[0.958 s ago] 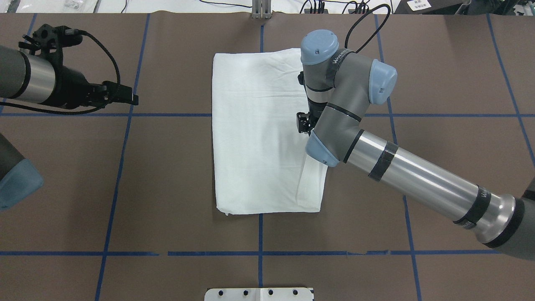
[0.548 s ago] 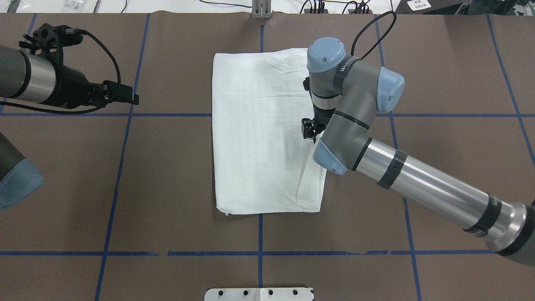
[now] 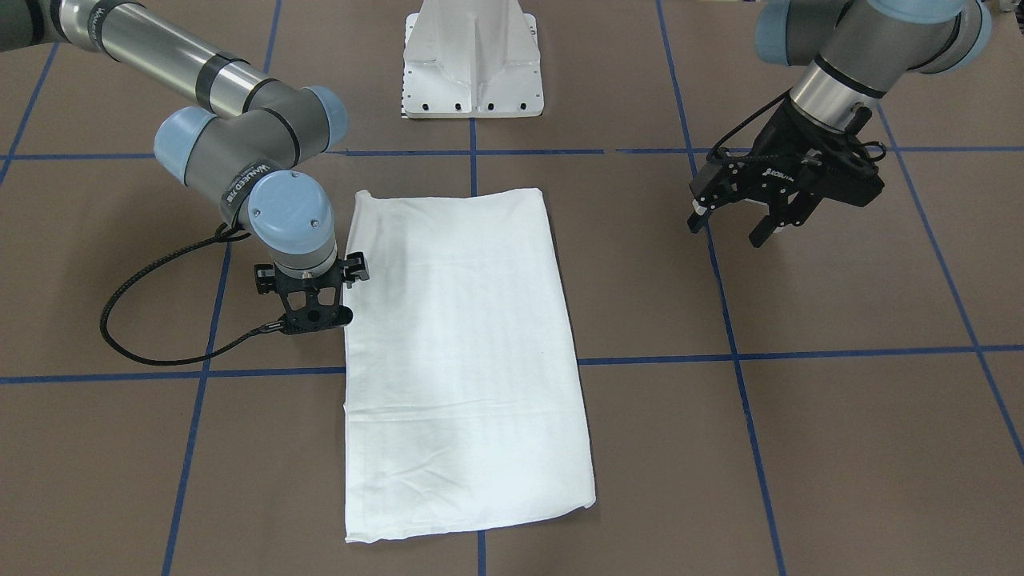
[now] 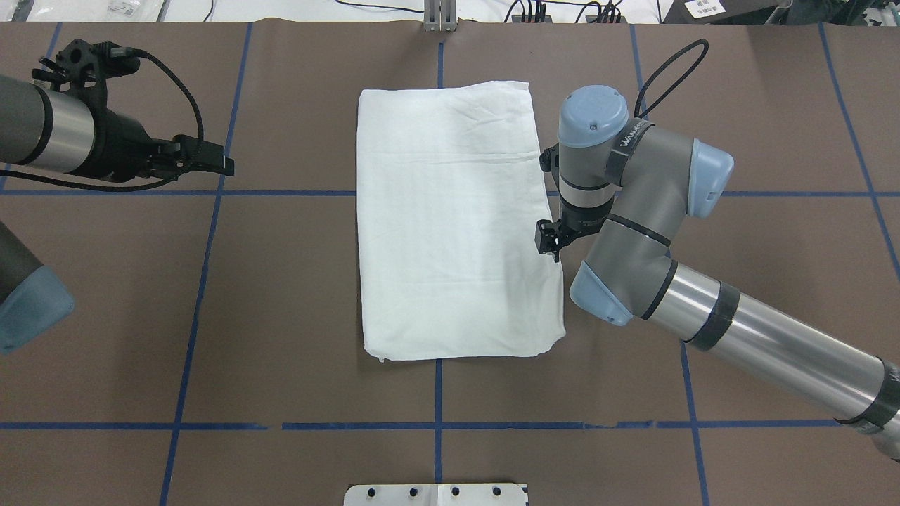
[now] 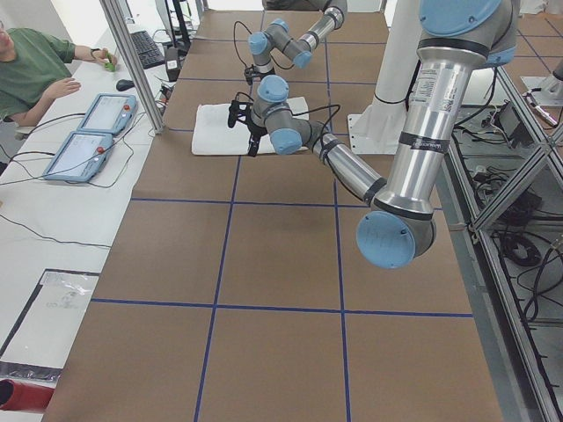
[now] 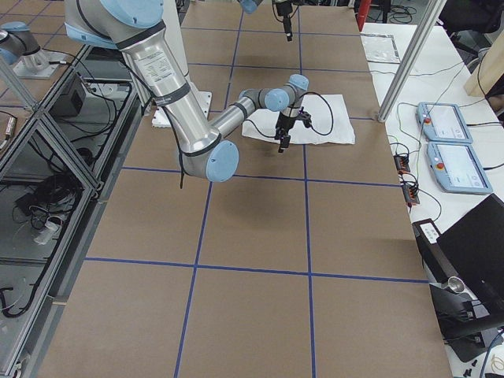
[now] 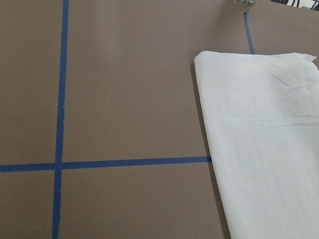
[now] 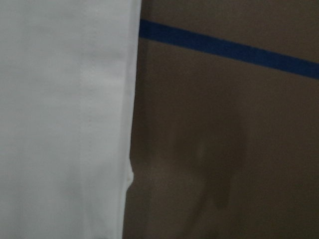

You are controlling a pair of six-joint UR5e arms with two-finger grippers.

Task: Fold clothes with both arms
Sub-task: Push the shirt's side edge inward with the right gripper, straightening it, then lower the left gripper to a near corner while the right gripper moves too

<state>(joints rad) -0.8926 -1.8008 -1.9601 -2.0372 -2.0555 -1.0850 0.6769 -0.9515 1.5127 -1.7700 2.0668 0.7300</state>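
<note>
Brown table (image 4: 281,295) | T-shirt (image 4: 450,225) folded flat | left end effector (image 3: 726,230) apart | right end effector (image 6: 282,144) apart

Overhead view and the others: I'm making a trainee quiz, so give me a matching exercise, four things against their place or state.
Things:
1. T-shirt
2. left hand
3. right hand
4. pedestal base

Places or states:
A. open, over bare table
B. points down at the T-shirt's side edge
C. white metal, at the table's robot-side edge
D. folded flat, mid-table

Pairs: 1-D, 2-A, 3-B, 4-C
</note>
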